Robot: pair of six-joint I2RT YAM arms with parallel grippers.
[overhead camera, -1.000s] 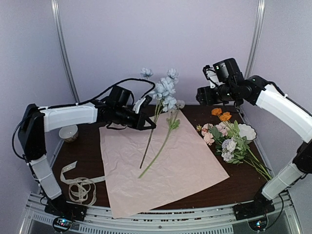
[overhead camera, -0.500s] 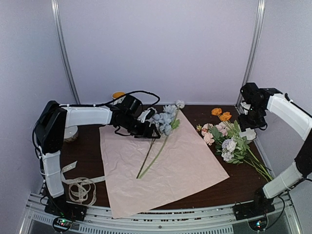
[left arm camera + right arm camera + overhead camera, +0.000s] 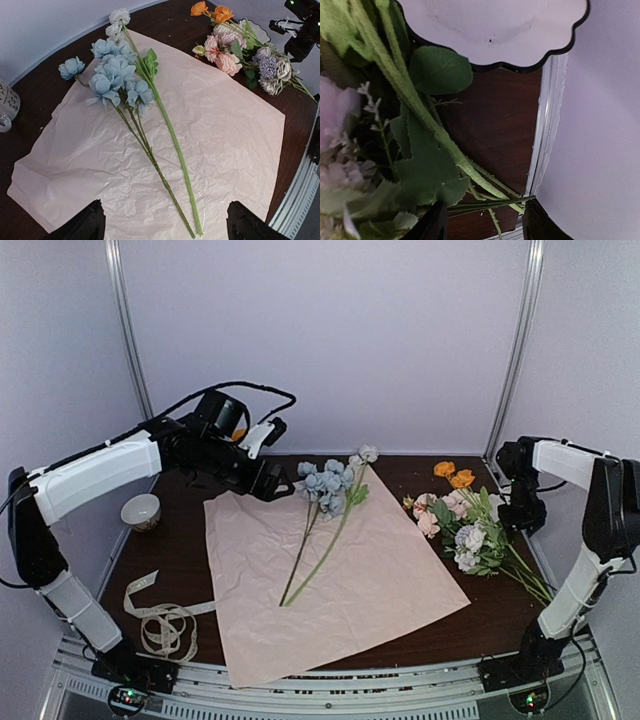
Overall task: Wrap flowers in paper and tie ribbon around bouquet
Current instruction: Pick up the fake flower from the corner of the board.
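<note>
Two flowers [image 3: 325,483], pale blue and white blooms on long stems [image 3: 150,150], lie free on the pale pink paper [image 3: 380,580]. My left gripper [image 3: 273,482] hovers open at the paper's far left corner with nothing between its jaws [image 3: 167,220]. The other flowers [image 3: 465,530] lie in a bunch on the table to the right. My right gripper [image 3: 522,518] is low at the right edge, and its jaws stand apart astride that bunch's green stems [image 3: 445,145]. The cream ribbon [image 3: 160,625] lies loose at the front left. The bouquet is in view.
A small mug [image 3: 141,511] stands left of the paper. A white scalloped dish [image 3: 508,508] sits by the bunch, just beyond my right gripper [image 3: 485,220]. The table's metal edge rail [image 3: 545,125] and the side wall are close on its right.
My left gripper opened, let the blue flowers drop flat onto the paper, and drew back to the left. My right arm swung down to the bunch's stems, its jaws narrowing.
</note>
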